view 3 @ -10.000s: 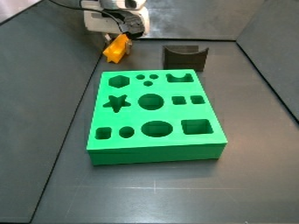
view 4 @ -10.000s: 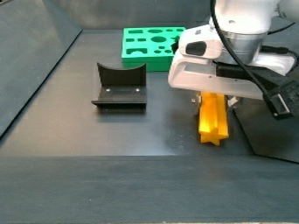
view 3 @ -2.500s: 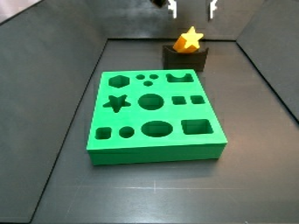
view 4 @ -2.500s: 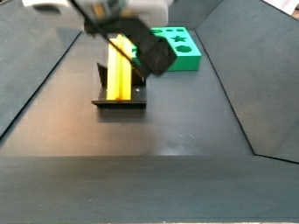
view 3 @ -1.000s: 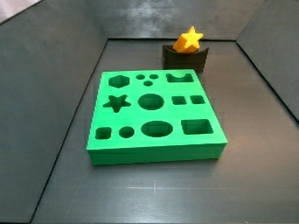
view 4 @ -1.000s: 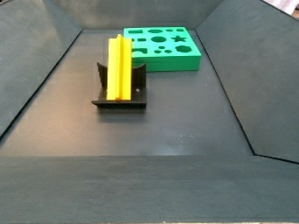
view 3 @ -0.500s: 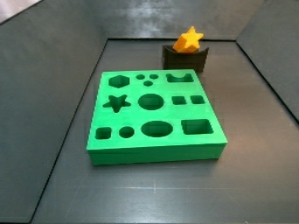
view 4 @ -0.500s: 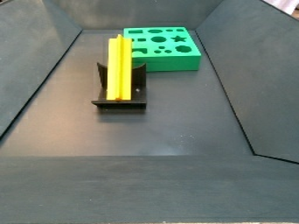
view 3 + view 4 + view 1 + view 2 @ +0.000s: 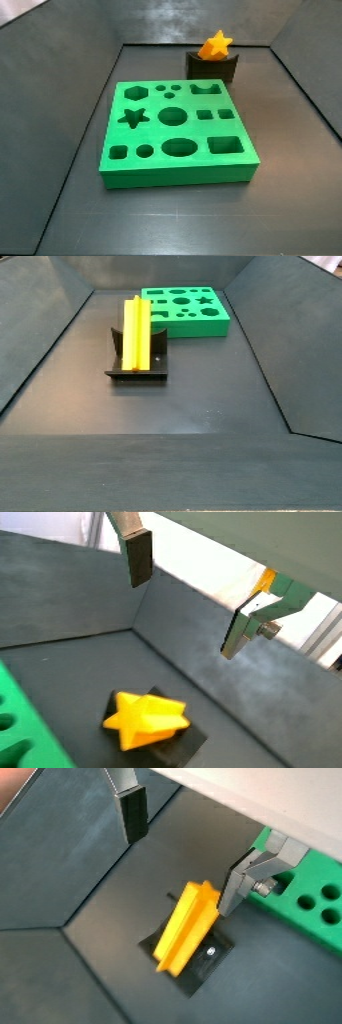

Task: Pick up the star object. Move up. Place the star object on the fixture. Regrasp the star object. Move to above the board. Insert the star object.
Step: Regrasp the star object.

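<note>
the dark surface point(image 9: 174, 215) carries the green board point(image 9: 177, 137), which lies flat with its cut-out holes facing up. just behind the board in a side view stands the fixture point(image 9: 211, 68), a dark block apart from it. the star object point(image 9: 135, 332) rests on the fixture, its star-shaped end point(image 9: 217, 43) showing in a side view. the hand point(image 9: 186, 600) appears only in both wrist views, well above the star object, its fingers point(image 9: 132, 813) spread wide apart with nothing between them.
</note>
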### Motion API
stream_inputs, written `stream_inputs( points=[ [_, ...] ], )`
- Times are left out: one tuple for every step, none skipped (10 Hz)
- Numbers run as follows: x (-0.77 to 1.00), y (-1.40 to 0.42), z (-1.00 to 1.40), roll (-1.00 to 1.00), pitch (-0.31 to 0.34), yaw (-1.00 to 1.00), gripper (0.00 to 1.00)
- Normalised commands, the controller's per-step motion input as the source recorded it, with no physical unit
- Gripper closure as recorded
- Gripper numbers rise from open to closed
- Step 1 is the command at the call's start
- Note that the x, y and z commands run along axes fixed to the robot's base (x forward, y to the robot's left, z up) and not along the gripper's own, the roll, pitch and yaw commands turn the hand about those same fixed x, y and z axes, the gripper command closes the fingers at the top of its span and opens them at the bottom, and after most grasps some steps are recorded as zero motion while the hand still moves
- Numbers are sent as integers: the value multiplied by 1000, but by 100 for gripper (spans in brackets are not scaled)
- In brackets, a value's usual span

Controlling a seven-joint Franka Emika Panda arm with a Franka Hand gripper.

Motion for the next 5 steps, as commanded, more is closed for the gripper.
stream_inputs(
  points=[
    [114,-44,-11,1000,191,109,0],
    [110,-49,-6,1000,210,137,0],
    [109,-49,-11,1000,230,177,0],
    [110,-51,-11,897,234,227,0],
    [115,-57,-9,716,203,247,0]
  ],
)
